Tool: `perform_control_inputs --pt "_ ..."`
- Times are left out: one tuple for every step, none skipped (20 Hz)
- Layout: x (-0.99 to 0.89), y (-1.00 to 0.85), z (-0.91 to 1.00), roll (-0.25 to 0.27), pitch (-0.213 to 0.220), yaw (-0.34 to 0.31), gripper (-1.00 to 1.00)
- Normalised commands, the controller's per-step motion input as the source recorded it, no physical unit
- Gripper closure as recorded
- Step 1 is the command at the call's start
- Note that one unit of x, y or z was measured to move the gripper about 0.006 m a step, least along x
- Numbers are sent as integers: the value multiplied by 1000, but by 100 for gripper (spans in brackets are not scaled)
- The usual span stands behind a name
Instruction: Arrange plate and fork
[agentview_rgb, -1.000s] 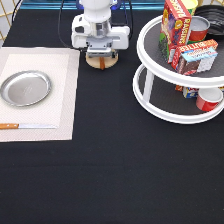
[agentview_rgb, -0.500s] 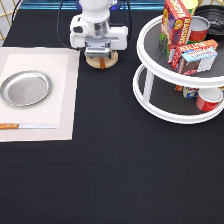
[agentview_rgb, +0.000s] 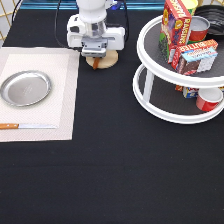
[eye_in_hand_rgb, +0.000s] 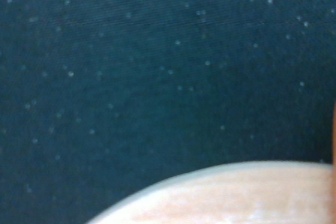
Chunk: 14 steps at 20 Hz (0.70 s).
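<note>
Hovering over the wooden disc: gripper low at the exterior view's top, fingers nearly shut and closing.

Surface: black cloth-covered table; cables and a blue edge run behind the disc. Pale placemat lies to the left of the disc; on it the plate, and below the plate a knife with a wooden handle, near the mat's lower edge. A brown sliver shows at the disc's lower rim beneath the gripper, perhaps the fork; cannot be told for sure. White two-tier turntable to the right of the disc holds boxes and cans; one box reads "BUTTER", a red box bears partly legible lettering. Wrist view: black cloth and the disc's curved rim. Compared with half a second ago, arm and brown sliver have shifted slightly left; the other items sit in the same places.
</note>
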Motion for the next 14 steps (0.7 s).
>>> perform_control_inputs --pt "-246 -171 186 18 -48 0 100" --pt "-186 -223 483 36 -36 0 100" --pt "-137 -280 606 48 -30 0 100" --pt "-120 -389 734 78 -33 0 100" --pt "-129 -523 777 121 -33 9 100" --pt "-40 -611 637 131 -38 7 100" --pt "0 -691 551 148 -40 9 100" --pt "0 -751 466 159 -55 3 100" --pt "-51 -760 417 165 -61 0 100" --pt "-54 -820 363 185 -61 0 100" --pt "0 -840 303 188 -65 0 100" --pt "0 -817 243 174 -72 0 100" --pt "0 -797 171 137 -88 0 100" --pt "0 -754 129 106 -92 -19 100"
